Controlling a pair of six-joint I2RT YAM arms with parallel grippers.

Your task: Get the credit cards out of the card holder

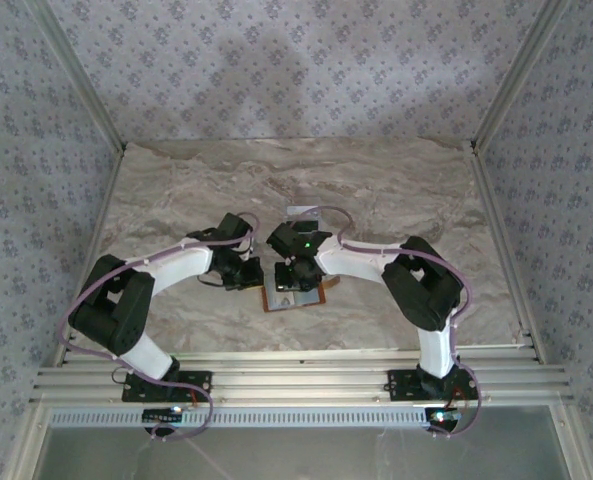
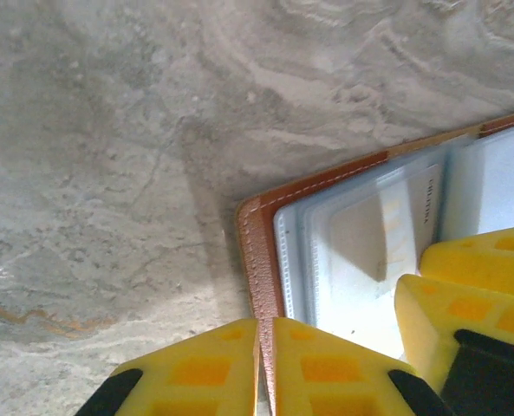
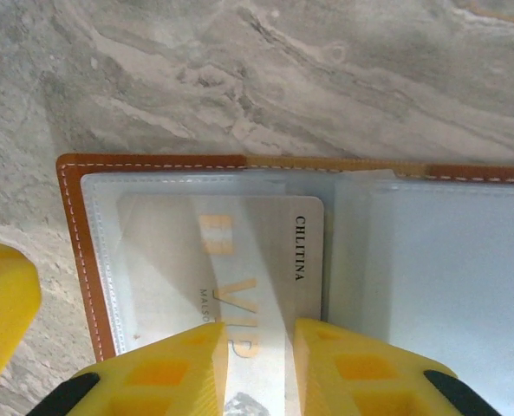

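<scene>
L hand above edge of brown card holder, R hand astride pale VIP card, grip unclear

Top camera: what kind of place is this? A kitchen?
Probably not: more like a robot test booth. A left arm and right arm are bolted to a metal rail at a marble-look table, boxed in by patterned walls.

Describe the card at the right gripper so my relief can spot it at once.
On the marbled table, at its near middle, lies the open brown card holder. In the clear sleeve at the right gripper sits a whitish credit card. Gold VIP lettering and the black word CHLITINA set it apart from the plain sleeve beside it.
</scene>
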